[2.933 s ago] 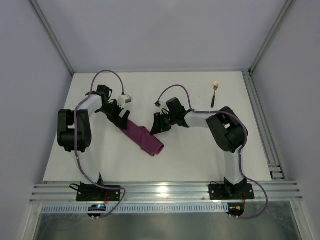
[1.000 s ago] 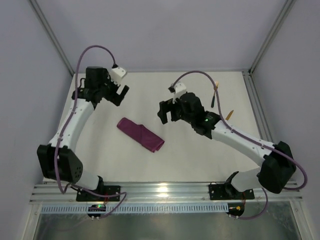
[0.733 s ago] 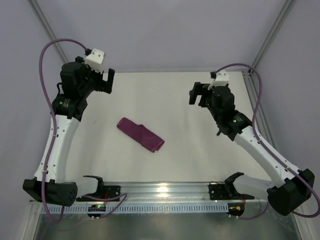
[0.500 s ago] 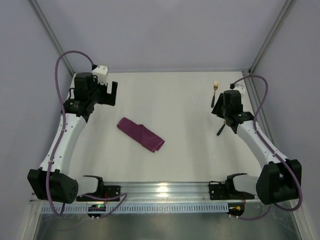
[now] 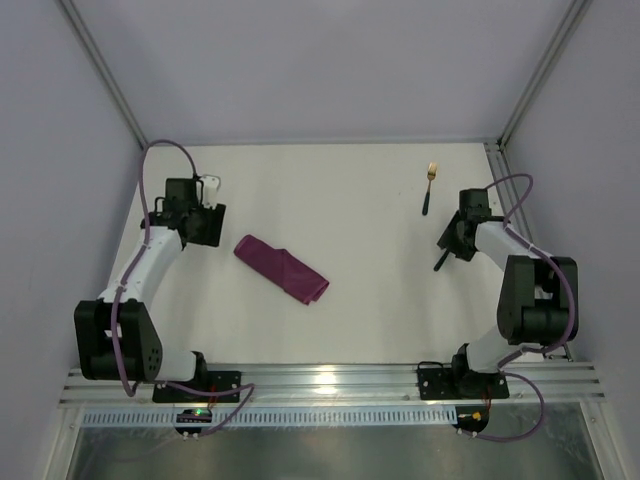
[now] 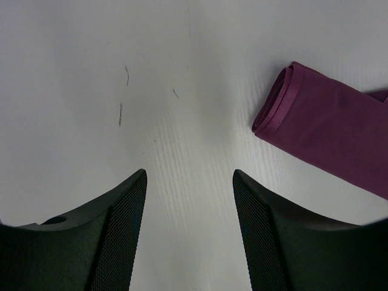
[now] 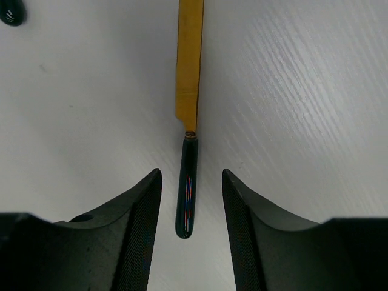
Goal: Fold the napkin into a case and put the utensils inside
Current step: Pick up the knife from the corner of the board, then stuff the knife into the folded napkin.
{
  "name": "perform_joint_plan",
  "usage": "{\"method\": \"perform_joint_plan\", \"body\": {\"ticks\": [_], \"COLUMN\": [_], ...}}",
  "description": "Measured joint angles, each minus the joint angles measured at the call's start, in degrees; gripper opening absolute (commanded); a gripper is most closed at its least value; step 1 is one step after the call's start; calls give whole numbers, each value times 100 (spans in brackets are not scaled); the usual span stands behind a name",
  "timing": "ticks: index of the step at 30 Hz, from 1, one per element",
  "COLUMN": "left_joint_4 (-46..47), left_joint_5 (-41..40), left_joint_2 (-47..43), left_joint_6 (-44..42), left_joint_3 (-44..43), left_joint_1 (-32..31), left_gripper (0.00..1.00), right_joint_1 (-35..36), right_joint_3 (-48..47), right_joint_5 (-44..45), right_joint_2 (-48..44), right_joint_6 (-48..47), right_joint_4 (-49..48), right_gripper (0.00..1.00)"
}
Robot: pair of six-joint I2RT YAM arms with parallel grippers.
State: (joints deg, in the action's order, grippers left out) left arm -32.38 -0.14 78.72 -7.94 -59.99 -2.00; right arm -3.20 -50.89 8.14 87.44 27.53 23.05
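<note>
The napkin (image 5: 282, 270), folded into a narrow magenta-purple case, lies slanted left of the table's middle. Its rolled end (image 6: 285, 103) shows at the upper right of the left wrist view. My left gripper (image 5: 208, 225) sits just left of that end, open (image 6: 190, 173) over bare table. The knife (image 7: 188, 91) lies at the right side, gold blade ahead. Its dark handle (image 7: 186, 194) lies between my right gripper's (image 7: 191, 173) open fingers, with a gap on each side. From above only the handle tip (image 5: 438, 263) shows beside the right gripper (image 5: 449, 243). The fork (image 5: 429, 188) lies just beyond.
An aluminium rail (image 5: 522, 250) runs along the table's right edge and another (image 5: 330, 380) along the front by the arm bases. The tip of the fork's dark handle (image 7: 11, 11) shows in the top left corner of the right wrist view.
Both arms swung outward: the left now sits higher, beside the napkin's left end, the right over the knife. The left jaws have narrowed, the right widened a little. The napkin has not moved.
</note>
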Motion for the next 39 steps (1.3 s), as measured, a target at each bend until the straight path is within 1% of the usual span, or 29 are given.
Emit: {"method": "perform_joint_plan", "body": {"ticks": [4, 7, 10, 11, 14, 17, 22, 24, 26, 28, 32, 35, 39], "left_joint_4": [116, 208, 289, 313, 367, 400, 496, 518, 501, 496, 562, 629, 710], "left_joint_5": [-48, -94, -138, -144, -160, -155, -22, 179, 455, 785, 1182, 1290, 1556], "left_joint_2": [103, 105, 105, 105, 107, 144, 470, 719, 973, 1156, 1255, 1309, 1495], "left_joint_6": [-46, -90, -127, -131, -149, -155, -197, -240, -302, -323, -350, -354, -350], "left_joint_3": [247, 391, 442, 448, 463, 481, 483, 474, 433, 358, 275, 258, 195], "left_joint_1": [0, 0, 0, 0, 9, 20, 26, 28, 31, 28, 28, 33, 98], "left_gripper": [61, 61, 61, 61, 61, 59, 45, 42, 42, 43, 47, 47, 47], "right_joint_1": [-42, -39, -42, -42, -52, -52, -52, -20, 133, 592, 2157, 3333, 4551], "right_joint_3": [-256, -520, -651, -660, -649, -643, -627, -564, -518, -549, -1010, -1309, -1303], "right_joint_5": [-94, -190, -243, -249, -293, -315, -367, -452, -461, -367, -330, -610, -1132], "right_joint_2": [706, 942, 1093, 1108, 1110, 1110, 1060, 946, 686, 341, -96, -197, -140], "right_joint_6": [-70, -133, -186, -192, -232, -291, -522, -638, -802, -1029, -1541, -1917, -2465], "right_joint_4": [4, 13, -4, -13, -31, -50, -28, 15, 149, 208, 111, -516, -1768], "right_gripper": [42, 36, 26, 19, 4, 4, 4, 4, 4, 4, 4, 4, 4]}}
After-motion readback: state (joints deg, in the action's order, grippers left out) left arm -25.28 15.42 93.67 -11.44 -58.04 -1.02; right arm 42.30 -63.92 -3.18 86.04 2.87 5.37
